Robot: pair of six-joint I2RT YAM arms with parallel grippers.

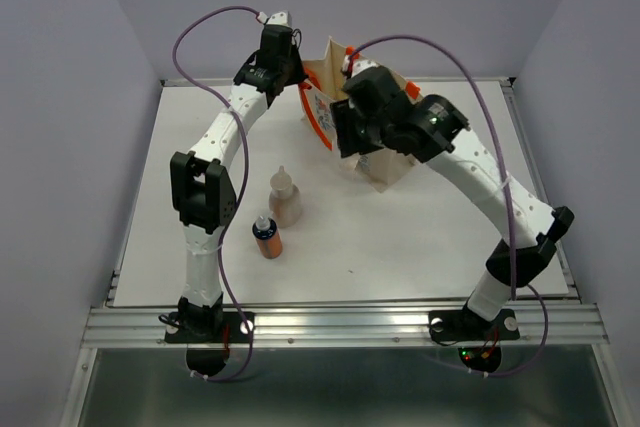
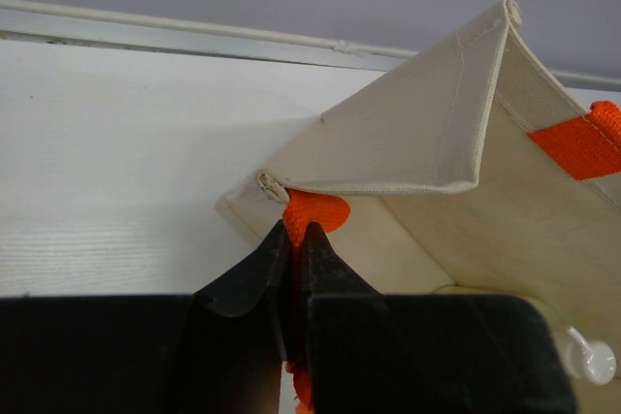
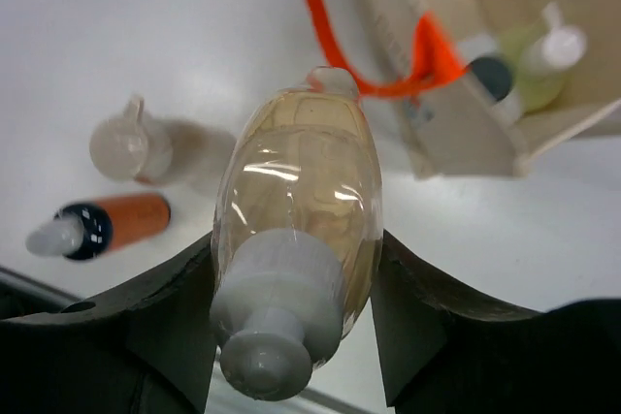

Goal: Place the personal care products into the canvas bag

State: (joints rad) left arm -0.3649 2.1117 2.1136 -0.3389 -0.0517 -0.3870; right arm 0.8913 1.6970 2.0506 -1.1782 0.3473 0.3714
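Note:
The beige canvas bag (image 1: 385,169) with orange trim stands at the back centre, mouth open. My left gripper (image 1: 290,72) is shut on an orange tab (image 2: 315,210) at the bag's corner (image 2: 417,143). My right gripper (image 3: 296,269) is shut on the clear amber bottle (image 3: 301,201) and holds it above the table beside the bag (image 3: 466,133). The yellow-green bottle (image 3: 539,75) and a dark-capped bottle (image 3: 490,77) lie inside the bag. The peach-pink bottle (image 1: 285,197) and the orange-brown bottle with a blue band (image 1: 266,235) stand on the table left of centre.
The white table (image 1: 400,247) has a raised rail along its back and sides. An orange handle (image 3: 330,36) hangs loose over the bag's edge. Purple cables loop above both arms.

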